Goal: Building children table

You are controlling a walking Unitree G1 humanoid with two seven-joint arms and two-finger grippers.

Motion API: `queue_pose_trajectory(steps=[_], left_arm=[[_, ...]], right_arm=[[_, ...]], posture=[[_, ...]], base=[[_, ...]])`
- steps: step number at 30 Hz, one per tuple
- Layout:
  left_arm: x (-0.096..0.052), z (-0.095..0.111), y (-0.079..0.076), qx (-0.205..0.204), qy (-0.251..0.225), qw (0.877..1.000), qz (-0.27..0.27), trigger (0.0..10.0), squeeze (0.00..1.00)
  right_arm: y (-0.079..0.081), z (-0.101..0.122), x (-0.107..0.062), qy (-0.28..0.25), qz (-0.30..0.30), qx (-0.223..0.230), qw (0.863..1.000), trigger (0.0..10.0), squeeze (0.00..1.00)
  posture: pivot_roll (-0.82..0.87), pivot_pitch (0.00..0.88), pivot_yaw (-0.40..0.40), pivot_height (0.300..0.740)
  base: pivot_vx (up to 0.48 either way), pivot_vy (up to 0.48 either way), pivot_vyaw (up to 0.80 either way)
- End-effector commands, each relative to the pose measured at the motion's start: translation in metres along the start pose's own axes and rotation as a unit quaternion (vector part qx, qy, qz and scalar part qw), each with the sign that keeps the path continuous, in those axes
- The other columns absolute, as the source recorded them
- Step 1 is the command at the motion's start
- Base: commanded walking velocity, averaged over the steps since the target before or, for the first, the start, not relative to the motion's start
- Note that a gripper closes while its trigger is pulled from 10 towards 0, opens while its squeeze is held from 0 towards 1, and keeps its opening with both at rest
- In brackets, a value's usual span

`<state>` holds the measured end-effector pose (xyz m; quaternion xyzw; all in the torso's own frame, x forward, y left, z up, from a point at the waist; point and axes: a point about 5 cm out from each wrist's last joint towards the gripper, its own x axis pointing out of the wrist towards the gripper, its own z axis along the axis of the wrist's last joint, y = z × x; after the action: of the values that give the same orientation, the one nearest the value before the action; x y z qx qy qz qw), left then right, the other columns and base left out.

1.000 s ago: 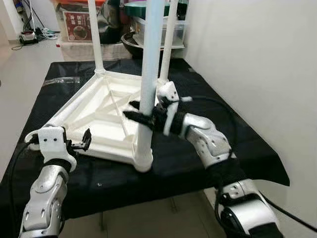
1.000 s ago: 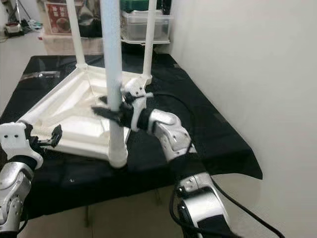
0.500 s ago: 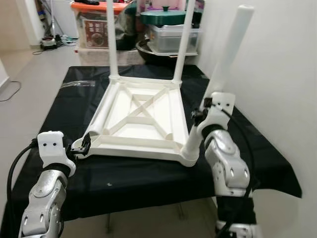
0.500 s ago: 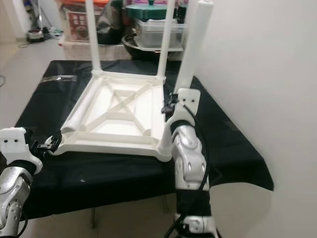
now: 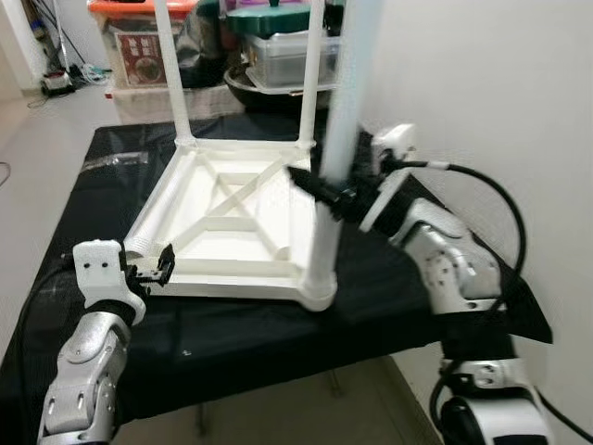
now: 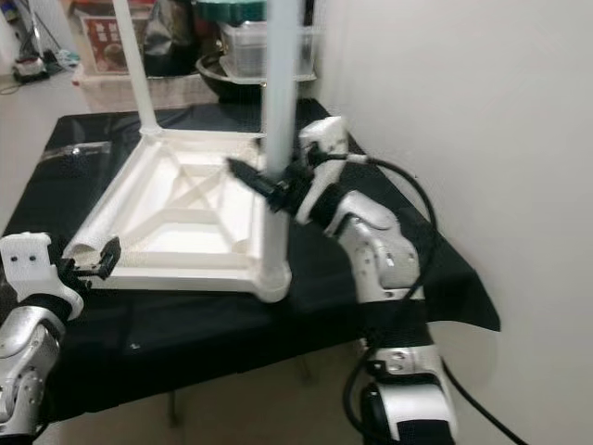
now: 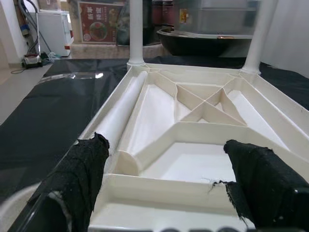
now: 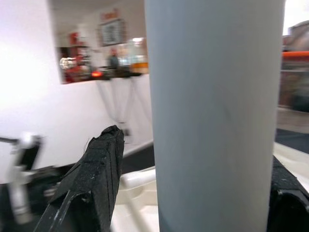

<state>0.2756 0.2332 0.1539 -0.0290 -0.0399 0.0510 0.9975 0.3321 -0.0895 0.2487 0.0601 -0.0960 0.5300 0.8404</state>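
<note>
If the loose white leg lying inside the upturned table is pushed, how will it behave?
The loose leg is a smooth round tube, so it would probably roll, though the table frame rim beside it should stop it. It looks like hollow plastic, likely stiff and light.
</note>
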Motion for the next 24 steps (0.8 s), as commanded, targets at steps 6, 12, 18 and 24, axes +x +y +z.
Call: queue_pose_trajectory(steps=[6, 12, 18, 24], left_arm=[[-0.003, -0.007, 0.004, 0.003, 0.013, 1.000, 0.006, 10.0, 0.00], [-0.003, -0.007, 0.003, 0.003, 0.013, 1.000, 0.004, 10.0, 0.00], [-0.005, -0.006, 0.002, 0.003, 0.012, 1.000, 0.000, 10.0, 0.00], [-0.007, -0.004, 0.001, 0.003, 0.013, 1.000, -0.003, 10.0, 0.00]], right_arm=[[0.028, -0.042, 0.015, 0.064, 0.091, 0.025, 0.993, 3.2, 0.00], [0.009, -0.067, 0.020, 0.130, -0.049, 0.011, 0.990, 0.0, 0.00], [-0.056, -0.077, -0.039, 0.137, -0.515, 0.043, 0.845, 0.0, 0.00], [-0.033, -0.064, -0.077, 0.080, -0.618, 0.047, 0.781, 0.0, 0.00]], posture=[[0.11, 0.000, -0.085, 0.740], [0.10, 0.000, -0.075, 0.740], [0.08, 0.000, -0.065, 0.740], [0.04, 0.000, -0.042, 0.740]], base=[[0.000, 0.000, 0.00], [0.000, 0.000, 0.00], [0.000, 0.000, 0.00], [0.000, 0.000, 0.00]])
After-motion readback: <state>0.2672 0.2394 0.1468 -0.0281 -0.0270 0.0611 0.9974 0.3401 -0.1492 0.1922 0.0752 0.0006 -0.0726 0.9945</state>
